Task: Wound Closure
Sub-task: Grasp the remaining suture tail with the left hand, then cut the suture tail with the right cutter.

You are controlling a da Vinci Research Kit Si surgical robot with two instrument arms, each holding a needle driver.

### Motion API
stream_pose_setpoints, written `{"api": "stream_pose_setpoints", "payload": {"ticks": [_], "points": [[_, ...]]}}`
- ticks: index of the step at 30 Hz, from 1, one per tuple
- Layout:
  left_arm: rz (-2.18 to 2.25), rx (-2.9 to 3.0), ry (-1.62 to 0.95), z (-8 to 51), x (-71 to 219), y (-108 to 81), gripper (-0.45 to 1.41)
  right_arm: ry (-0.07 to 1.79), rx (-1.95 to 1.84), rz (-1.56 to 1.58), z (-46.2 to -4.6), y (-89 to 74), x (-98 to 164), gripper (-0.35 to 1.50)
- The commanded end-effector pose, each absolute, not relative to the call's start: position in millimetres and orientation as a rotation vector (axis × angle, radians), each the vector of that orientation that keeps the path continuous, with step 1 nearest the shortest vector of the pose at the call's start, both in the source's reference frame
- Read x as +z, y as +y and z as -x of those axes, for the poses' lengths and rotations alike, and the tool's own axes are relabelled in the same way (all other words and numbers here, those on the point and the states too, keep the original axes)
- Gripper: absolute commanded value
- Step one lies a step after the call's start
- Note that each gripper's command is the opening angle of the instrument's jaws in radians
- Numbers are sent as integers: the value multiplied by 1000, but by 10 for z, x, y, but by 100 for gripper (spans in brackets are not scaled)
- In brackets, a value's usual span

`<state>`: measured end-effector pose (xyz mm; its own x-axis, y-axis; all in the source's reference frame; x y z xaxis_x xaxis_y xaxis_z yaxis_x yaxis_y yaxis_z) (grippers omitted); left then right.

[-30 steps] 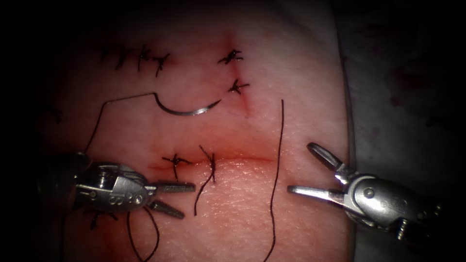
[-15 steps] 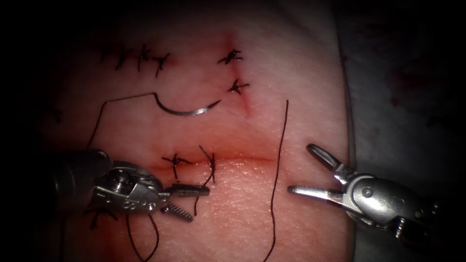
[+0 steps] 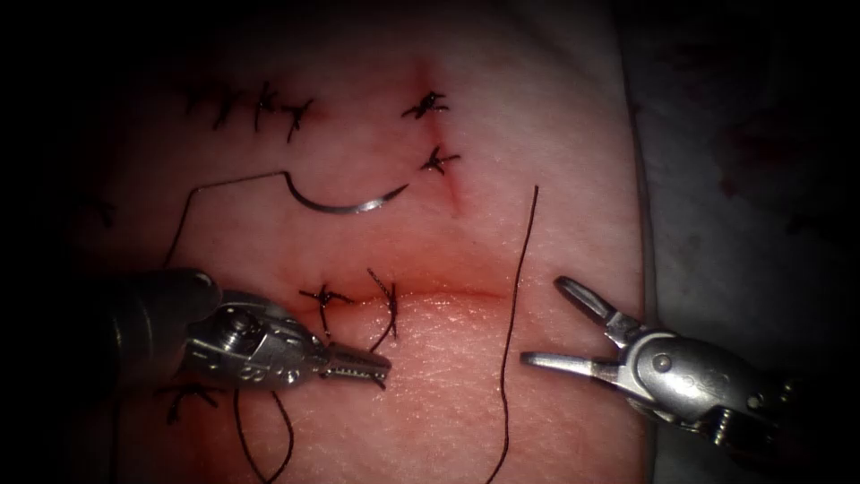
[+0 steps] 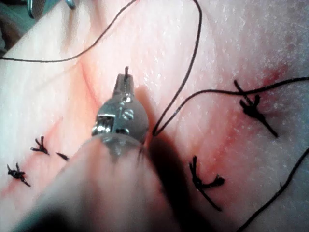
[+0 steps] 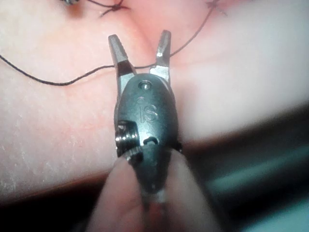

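The curved needle (image 3: 345, 205) lies free on the tissue (image 3: 430, 412), above the horizontal cut (image 3: 452, 293) and not in it. No tool holds it. Its thread (image 3: 193, 193) runs left and then down behind the left tool. My left tool (image 3: 383, 366) is shut on the short thread tail (image 3: 386, 330) hanging from a stitch on the cut; the tail's end pokes out past the jaws (image 4: 124, 81). My right tool (image 3: 542, 321) stands open and holds nothing (image 5: 140, 41), just right of a long loose thread (image 3: 514, 314).
Knotted stitches sit at the upper middle (image 3: 428, 106) (image 3: 438, 161), in a row at the upper left (image 3: 260, 108), and on the cut (image 3: 324, 297). Thread loops (image 3: 269, 439) below the left tool. The tissue's right edge (image 3: 641, 260) borders grey cloth (image 3: 743, 179).
My left tool moved right to the stitch's tail and its jaws went from open to shut on it. My right tool drifted slightly left and down, still open.
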<state>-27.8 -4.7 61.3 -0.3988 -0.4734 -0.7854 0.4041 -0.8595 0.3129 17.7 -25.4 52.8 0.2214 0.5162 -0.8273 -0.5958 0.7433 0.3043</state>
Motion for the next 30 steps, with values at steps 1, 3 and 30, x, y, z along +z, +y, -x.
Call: {"api": "stream_pose_setpoints", "payload": {"ticks": [1, 3, 30], "points": [[-1318, -2263, -110, 282, 617, -42, -45, 1106, 770, 84, -195, -253, 535, 130], [-1331, -2263, -123, 279, 615, -37, -45, 1105, 762, 69, -206, -254, 538, 130], [-1340, -2277, -133, 279, 606, -31, -45, 1079, 409, 200, -319, -251, 601, 128]]}}
